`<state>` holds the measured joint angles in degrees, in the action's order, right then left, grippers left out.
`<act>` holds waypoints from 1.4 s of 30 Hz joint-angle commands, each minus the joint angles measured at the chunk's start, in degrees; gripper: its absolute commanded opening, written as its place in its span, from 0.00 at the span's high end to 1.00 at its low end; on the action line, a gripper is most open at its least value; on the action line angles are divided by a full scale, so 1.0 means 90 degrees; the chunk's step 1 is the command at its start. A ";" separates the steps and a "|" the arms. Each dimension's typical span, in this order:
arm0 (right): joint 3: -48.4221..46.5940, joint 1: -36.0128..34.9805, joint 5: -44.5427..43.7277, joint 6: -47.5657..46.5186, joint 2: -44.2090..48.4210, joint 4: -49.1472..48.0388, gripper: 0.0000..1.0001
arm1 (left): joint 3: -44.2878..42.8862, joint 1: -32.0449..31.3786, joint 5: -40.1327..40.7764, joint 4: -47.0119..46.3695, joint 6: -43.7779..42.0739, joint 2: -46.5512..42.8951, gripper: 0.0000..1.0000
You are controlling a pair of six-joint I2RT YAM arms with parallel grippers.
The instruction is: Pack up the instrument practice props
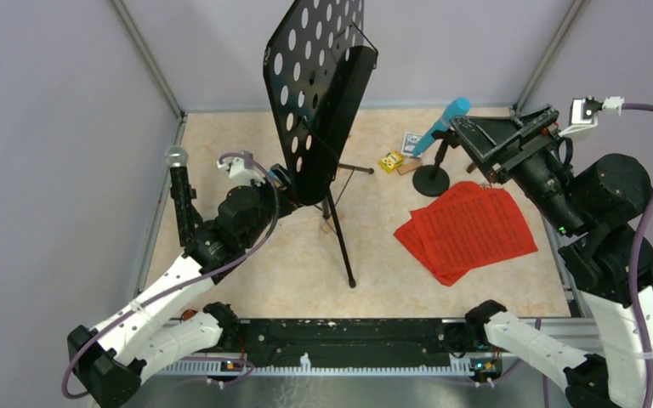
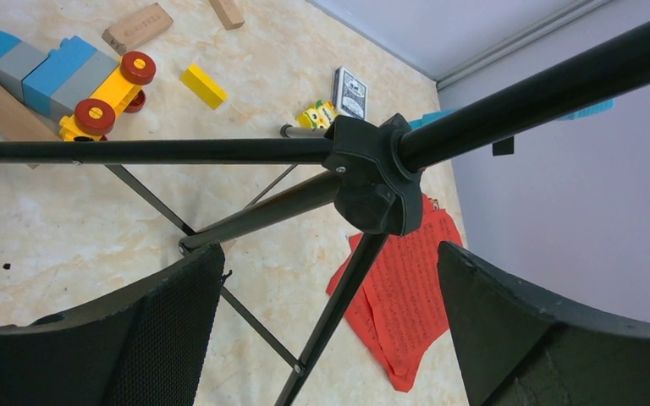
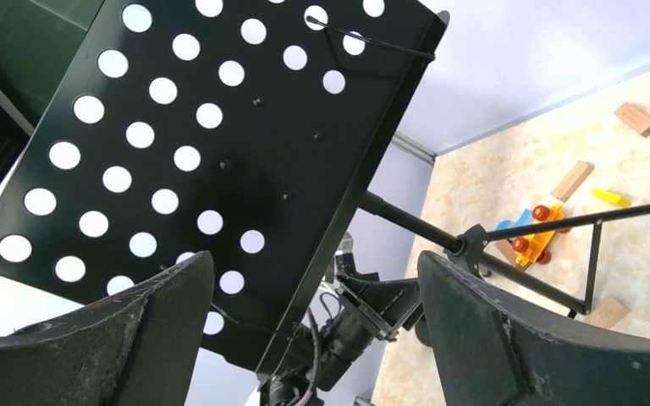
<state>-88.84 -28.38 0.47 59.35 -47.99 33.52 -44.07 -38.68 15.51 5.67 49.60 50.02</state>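
The black hole-punched music desk (image 1: 319, 85) stands on its tripod legs (image 1: 340, 242) mid-table; it also shows in the right wrist view (image 3: 220, 144). My left gripper (image 1: 285, 183) is open beside the stand's pole, under the desk. In its wrist view the open left gripper (image 2: 330, 330) is just short of the tripod hub (image 2: 377, 173). The red sheet-music pages (image 1: 468, 229) lie flat at right. The blue microphone (image 1: 442, 123) sits in a round-based holder (image 1: 431, 180). The black silver-headed microphone (image 1: 178, 178) stands at far left. My right gripper (image 1: 476, 149) is open, empty and raised beside the blue microphone.
A colourful toy vehicle (image 2: 76, 80), wooden blocks (image 2: 138, 27), a yellow block (image 2: 203, 86) and a card deck (image 2: 349, 91) lie at the back of the table. Grey walls and a metal frame (image 1: 157, 72) enclose the table.
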 commanded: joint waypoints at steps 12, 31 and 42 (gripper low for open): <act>0.6179 -0.0059 0.1569 -0.2403 0.1439 -0.4415 0.16 | -0.0852 0.0037 0.0462 -0.0249 0.0339 0.0684 0.12; 0.7111 -0.2867 -0.0015 -0.3626 -0.1976 -0.8275 0.29 | -0.1041 0.0561 -0.0215 -0.0121 0.0777 0.1184 0.23; 0.6999 -0.3603 -0.1498 -0.3796 -0.3594 -0.9175 0.64 | -0.0970 0.0593 -0.0524 -0.0116 0.0789 0.1198 0.24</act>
<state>-23.79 -59.96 -6.87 25.78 -77.49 -41.87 -51.33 -33.67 12.49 6.11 56.55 61.17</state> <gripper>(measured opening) 0.451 0.763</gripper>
